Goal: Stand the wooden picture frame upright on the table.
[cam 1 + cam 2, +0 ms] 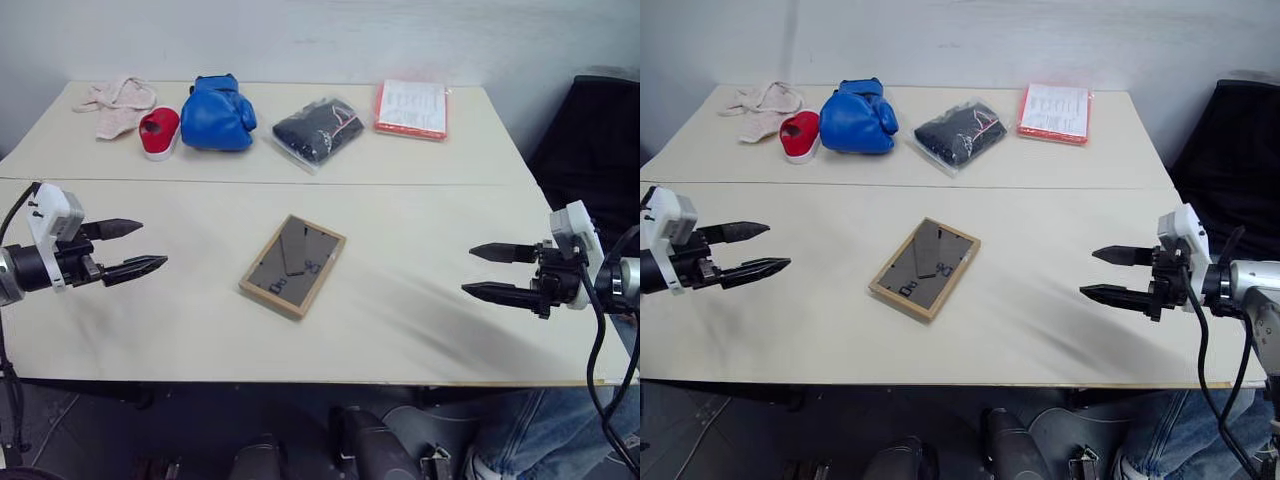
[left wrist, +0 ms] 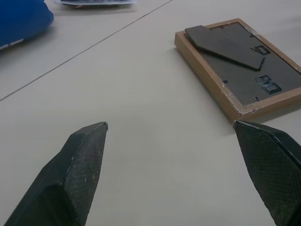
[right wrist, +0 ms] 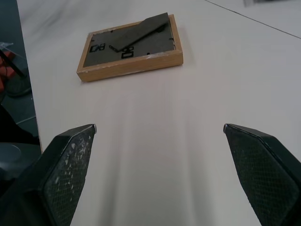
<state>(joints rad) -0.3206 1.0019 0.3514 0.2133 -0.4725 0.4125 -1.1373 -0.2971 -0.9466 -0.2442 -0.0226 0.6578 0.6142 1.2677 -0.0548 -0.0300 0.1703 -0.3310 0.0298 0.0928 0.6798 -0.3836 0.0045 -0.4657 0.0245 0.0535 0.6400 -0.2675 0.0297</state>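
The wooden picture frame (image 1: 293, 265) lies face down in the middle of the table (image 1: 420, 310), its dark grey back panel and stand showing. It also appears in the left wrist view as the frame (image 2: 240, 70) and in the right wrist view as the frame (image 3: 130, 48). My left gripper (image 1: 137, 250) hovers open over the table's left side, pointing toward the frame, well apart from it. On the right side my right gripper (image 1: 482, 271) is open too, pointing at the frame from a similar distance. Both hold nothing.
Along the far side of the table lie a pale cloth (image 1: 118, 103), a red and white shoe (image 1: 159, 131), a blue boxing glove (image 1: 217, 113), a bagged black item (image 1: 317, 130) and an orange-edged flat packet (image 1: 411, 108). A seam (image 1: 400, 184) crosses the tabletop.
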